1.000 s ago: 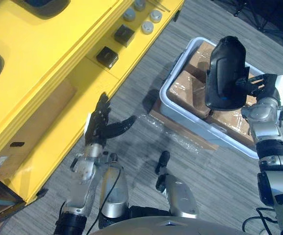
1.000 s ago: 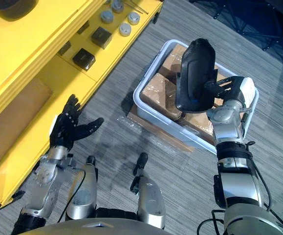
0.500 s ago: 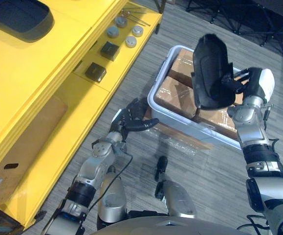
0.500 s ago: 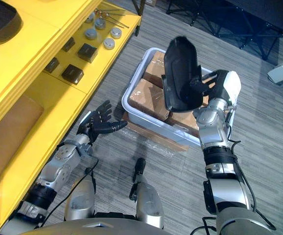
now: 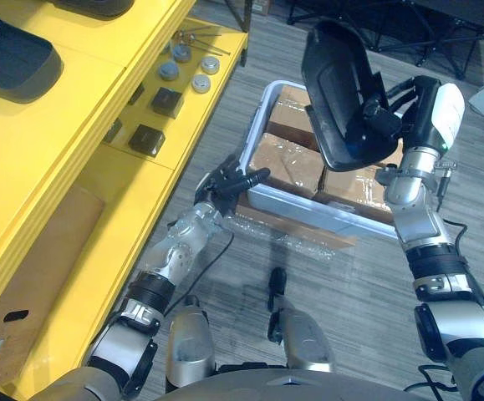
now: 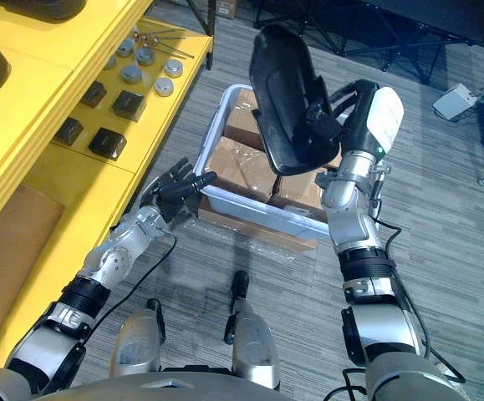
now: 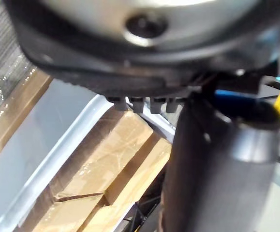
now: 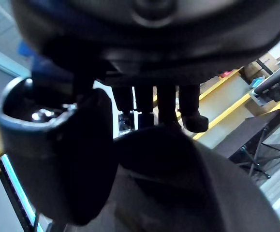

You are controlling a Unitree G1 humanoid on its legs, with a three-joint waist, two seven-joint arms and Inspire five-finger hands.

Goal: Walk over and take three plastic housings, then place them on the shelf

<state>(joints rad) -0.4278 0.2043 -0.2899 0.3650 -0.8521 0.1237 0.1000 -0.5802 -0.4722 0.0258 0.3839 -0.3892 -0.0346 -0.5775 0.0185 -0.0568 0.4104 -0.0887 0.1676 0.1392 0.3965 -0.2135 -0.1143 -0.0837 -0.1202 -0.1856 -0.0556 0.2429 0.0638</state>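
My right hand (image 5: 405,113) is raised above the bin and shut on a black plastic housing (image 5: 342,96), a long curved shell held upright; the right wrist view has the same housing (image 8: 188,188) under the curled fingers. My left hand (image 5: 225,182) reaches forward, open, with straight fingers at the near left corner of the grey bin (image 5: 304,210); whether it touches the rim is unclear. Two more dark housings (image 5: 12,63) lie on the top of the yellow shelf (image 5: 74,125) at the left.
The bin holds brown wrapped boxes (image 5: 283,154) and stands on a flat board with plastic film (image 5: 296,232). The lower yellow ledge carries small black blocks (image 5: 147,138) and grey round discs (image 5: 190,68). Dark stand legs (image 6: 392,50) are behind the bin.
The camera has tipped up and the scene has shifted. My left arm has stretched from beside the shelf to the bin's corner. My right hand has kept hold of the housing and raised it.
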